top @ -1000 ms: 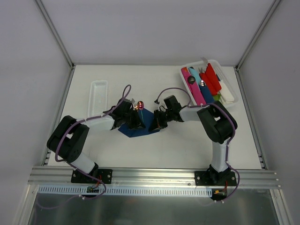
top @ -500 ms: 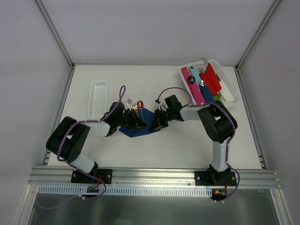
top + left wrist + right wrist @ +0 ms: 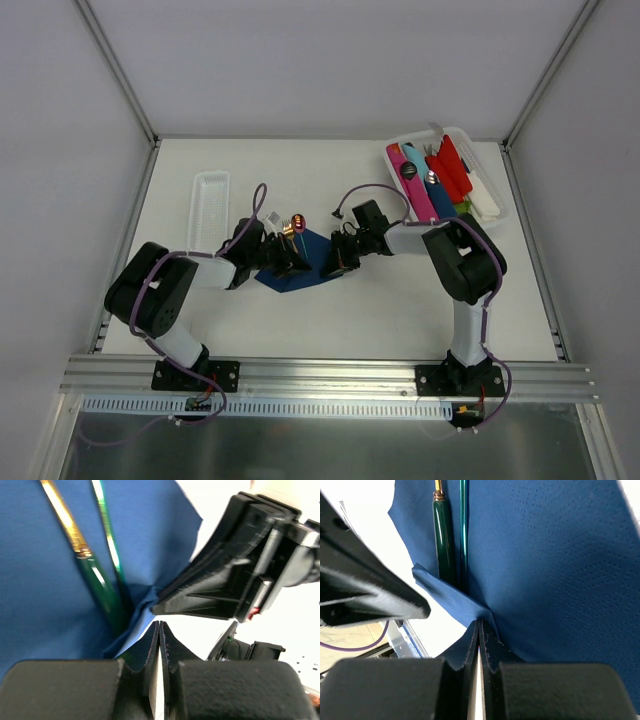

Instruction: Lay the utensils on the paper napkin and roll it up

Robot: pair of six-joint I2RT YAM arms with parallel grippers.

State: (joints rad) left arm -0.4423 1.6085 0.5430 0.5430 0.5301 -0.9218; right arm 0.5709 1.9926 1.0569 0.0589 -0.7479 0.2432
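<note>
Left hand [image 3: 159, 628] drew back leftward | pinching paper napkin [image 3: 45, 605] edge | right hand [image 3: 479, 628] likewise

A white worktop [image 3: 330, 330] lies under the left pincer [image 3: 294, 264] and right pincer [image 3: 331, 267]; pale grey walls [image 3: 320, 60] rise beyond them, an aluminium rail [image 3: 330, 378] behind.

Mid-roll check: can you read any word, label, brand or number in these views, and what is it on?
No readable text anywhere.
The dark navy-blue paper napkin and the slim metallic utensils on it: plain, no print.
The small red mark on the right gripper, left wrist view: too blurred to read.
The small green board at the left arm's base, top view: too small to read.
</note>
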